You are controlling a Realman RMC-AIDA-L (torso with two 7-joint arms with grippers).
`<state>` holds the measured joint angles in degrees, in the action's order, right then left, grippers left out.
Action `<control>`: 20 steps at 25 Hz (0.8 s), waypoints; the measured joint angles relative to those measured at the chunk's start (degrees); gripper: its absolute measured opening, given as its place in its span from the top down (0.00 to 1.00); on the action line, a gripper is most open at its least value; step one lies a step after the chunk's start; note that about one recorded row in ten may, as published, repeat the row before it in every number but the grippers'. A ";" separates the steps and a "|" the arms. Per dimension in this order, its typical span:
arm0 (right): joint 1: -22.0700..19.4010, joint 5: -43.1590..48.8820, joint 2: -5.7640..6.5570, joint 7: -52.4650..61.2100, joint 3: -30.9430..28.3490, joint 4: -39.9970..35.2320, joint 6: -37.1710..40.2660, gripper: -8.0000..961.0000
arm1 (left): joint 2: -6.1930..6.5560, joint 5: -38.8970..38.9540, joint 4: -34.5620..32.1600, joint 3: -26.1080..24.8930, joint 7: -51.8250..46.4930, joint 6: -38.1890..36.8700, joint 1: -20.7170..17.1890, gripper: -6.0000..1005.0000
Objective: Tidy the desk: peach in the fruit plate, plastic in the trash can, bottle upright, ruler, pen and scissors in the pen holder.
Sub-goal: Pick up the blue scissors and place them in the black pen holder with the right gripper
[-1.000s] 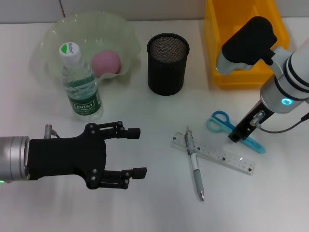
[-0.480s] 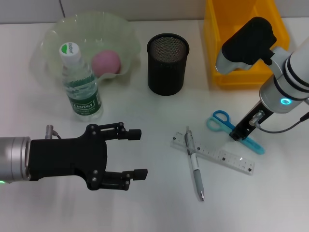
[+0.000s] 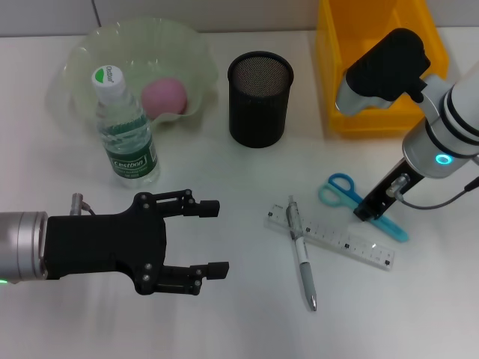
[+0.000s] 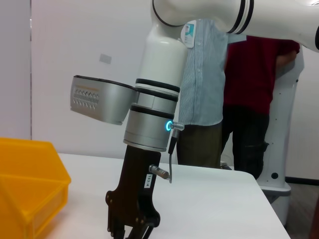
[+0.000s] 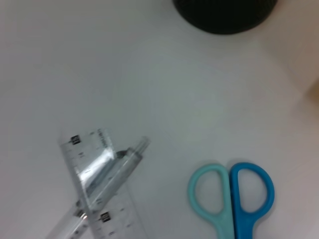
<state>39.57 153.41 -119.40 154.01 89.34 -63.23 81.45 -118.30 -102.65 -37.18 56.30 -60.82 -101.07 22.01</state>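
The pink peach [image 3: 164, 96] lies in the translucent fruit plate [image 3: 82, 56] at the back left. The clear bottle [image 3: 126, 129] stands upright in front of the plate. The black mesh pen holder [image 3: 260, 97] stands at the back middle. The blue scissors [image 3: 338, 187] lie at the right, and they also show in the right wrist view [image 5: 232, 195]. My right gripper [image 3: 364, 212] is low over their blades; it also shows in the left wrist view [image 4: 130, 233]. The clear ruler [image 3: 340, 241] and the pen [image 3: 302, 258] lie crossed at the front middle. My left gripper [image 3: 221, 236] is open and empty at the front left. The bottle is plastic.
A yellow bin [image 3: 333, 82] stands at the back right, behind my right arm. The ruler [image 5: 89, 164] and the pen [image 5: 122, 167] lie close beside the scissors. A person stands behind the table's far side in the left wrist view [image 4: 249, 84].
The scissors have shifted and turned slightly under my right gripper, which has barely moved. The left arm has not moved.
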 joint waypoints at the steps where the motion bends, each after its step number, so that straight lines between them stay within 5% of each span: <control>1: -0.27 -0.26 0.01 -0.15 -0.03 -0.59 0.38 0.76 | 0.00 0.00 0.00 -0.01 0.00 0.00 -0.01 0.20; 5: -2.47 -0.78 0.04 -0.39 -1.36 -7.09 2.06 0.76 | 0.00 0.00 -0.07 0.03 -0.03 -0.01 -0.03 0.20; 11: -10.90 -7.26 0.10 -3.88 -7.29 -29.14 1.07 0.74 | 0.01 0.00 0.01 0.03 -0.04 0.11 -0.03 0.20; 15: -15.74 -16.83 0.07 -11.36 -8.09 -33.43 -7.43 0.73 | -0.02 0.00 0.01 0.07 -0.03 0.30 0.02 0.20; 20: -21.14 -37.53 -0.14 -34.86 -7.17 -27.51 -22.92 0.72 | 0.00 0.00 0.01 0.11 -0.01 0.24 0.05 0.20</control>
<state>18.43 115.88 -119.54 119.15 82.17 -90.74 58.53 -118.30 -102.65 -37.17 56.41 -60.83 -100.84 22.06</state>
